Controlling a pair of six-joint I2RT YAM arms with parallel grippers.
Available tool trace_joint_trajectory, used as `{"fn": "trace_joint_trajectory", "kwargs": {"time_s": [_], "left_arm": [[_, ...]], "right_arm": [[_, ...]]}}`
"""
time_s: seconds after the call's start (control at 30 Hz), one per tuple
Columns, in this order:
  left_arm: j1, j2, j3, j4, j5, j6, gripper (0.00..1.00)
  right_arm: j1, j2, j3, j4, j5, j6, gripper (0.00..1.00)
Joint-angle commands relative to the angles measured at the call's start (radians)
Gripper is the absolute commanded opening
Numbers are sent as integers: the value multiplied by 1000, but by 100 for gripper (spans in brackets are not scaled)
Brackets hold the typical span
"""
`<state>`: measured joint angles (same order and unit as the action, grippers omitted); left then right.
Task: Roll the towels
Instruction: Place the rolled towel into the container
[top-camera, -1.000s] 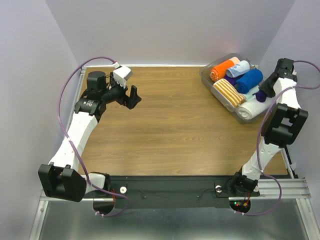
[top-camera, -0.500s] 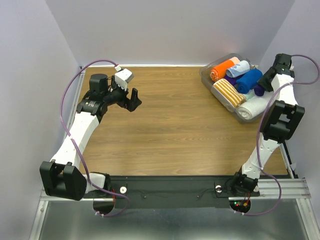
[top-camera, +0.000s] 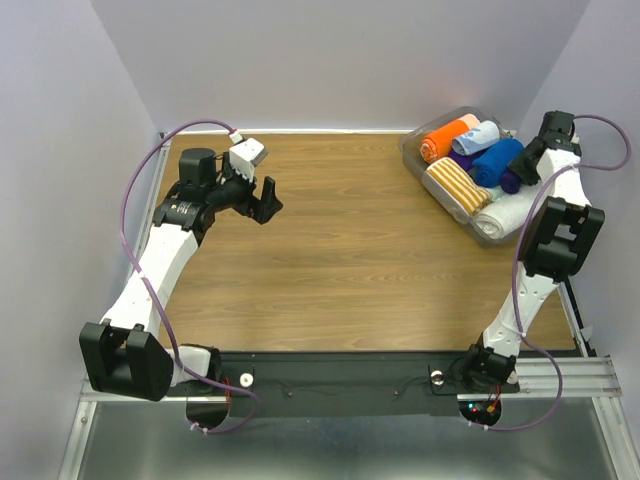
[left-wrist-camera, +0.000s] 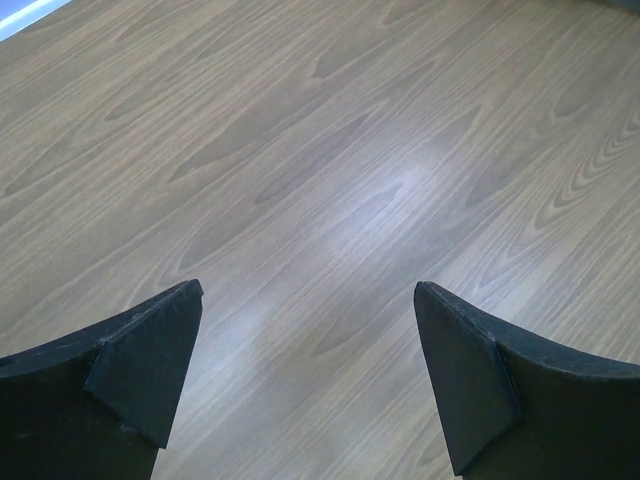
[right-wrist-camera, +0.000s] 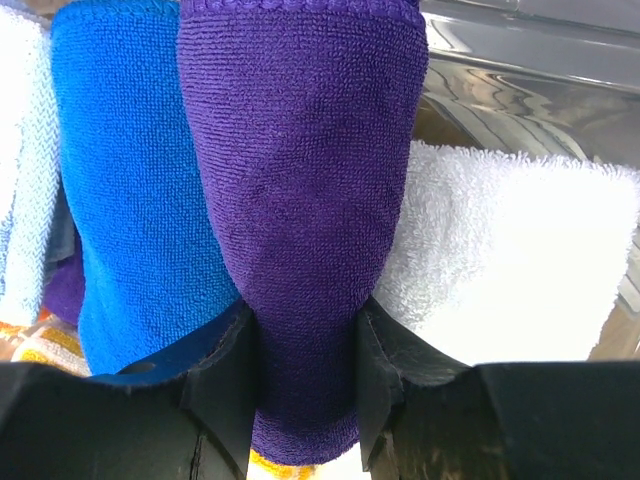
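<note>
- The left pincer (left-wrist-camera: 310, 330) hangs over the far left part of the tabletop (top-camera: 350, 260), its jaws spread as wide as they go and nothing between them. The left wrist view shows only bare wood beneath it.
- No cloth lies flat anywhere on the tabletop, so the rolling itself looks finished.
- A clear bin (top-camera: 408, 152) sits at the far right corner of the tabletop. An orange roll (top-camera: 438, 142), a pale blue roll (top-camera: 480, 134), a striped roll (top-camera: 450, 186) and a white roll (top-camera: 500, 216) are packed inside it.
- The royal blue towel (top-camera: 498, 160) lies in that bin as a fat rolled cylinder, between the pale blue roll and the white roll. Its part of the task appears done.
- The dark purple towel (right-wrist-camera: 300, 200) is rolled too. It lies just beside the royal blue towel and touches it, with the white roll on its other side.
- The right pincer (right-wrist-camera: 305, 375) is at the bin's right edge, its jaws part closed and clamped on the near end of the dark purple towel.
- I cannot tell whether that roll already rests its weight among the others or hangs just above them.
- What seems left is to settle the purple roll, let go of it and draw the right arm clear.
</note>
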<state>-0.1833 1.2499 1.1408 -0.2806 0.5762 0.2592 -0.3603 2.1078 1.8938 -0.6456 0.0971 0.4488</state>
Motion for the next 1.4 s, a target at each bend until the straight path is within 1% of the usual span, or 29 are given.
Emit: {"fn": "trace_joint_trajectory", "kwargs": {"time_s": [0.0,0.07,0.1,0.23,0.33,0.47,0.6,0.67,0.7,0.9,0.97,1.03,1.13,1.2,1.37], "left_arm": [[-4,0,19,-3,-1,-23,99],[-5,14,33,-12,11,-31,99],[-4,17,34,-20,14,-40,99],[-4,7,34,-22,24,-46,99],[-4,2,28,-20,21,-44,99],[-4,3,25,-23,17,-46,99],[-4,-1,27,-22,14,-44,99],[-4,2,27,-22,17,-46,99],[-4,2,27,-23,17,-46,99],[-4,-3,16,-22,14,-46,99],[-4,-6,8,-20,16,-57,99],[-4,-29,-9,-5,28,-75,99],[-4,-58,-32,4,60,-74,99],[-4,-60,-16,-9,53,-63,99],[-4,-14,43,-75,54,-44,99]], "right_arm": [[-3,-15,-33,35,-45,33,5],[-15,-20,-45,34,-68,47,4],[-20,-26,-64,32,-77,66,1],[-26,-52,-105,32,-85,88,1],[-32,-55,-122,31,-137,110,2],[-39,-63,-125,27,-197,134,9],[-45,-86,-124,15,-235,152,9],[-45,-91,-122,14,-229,154,9],[-45,-89,-121,14,-218,151,13],[-48,-75,-127,-2,-212,162,13],[-48,-75,-139,-2,-188,168,13],[-49,-81,-150,-2,-151,174,14],[-48,-91,-160,1,-140,188,18],[-48,-89,-160,1,-140,195,19],[-48,-84,-156,0,-139,179,19]]}}
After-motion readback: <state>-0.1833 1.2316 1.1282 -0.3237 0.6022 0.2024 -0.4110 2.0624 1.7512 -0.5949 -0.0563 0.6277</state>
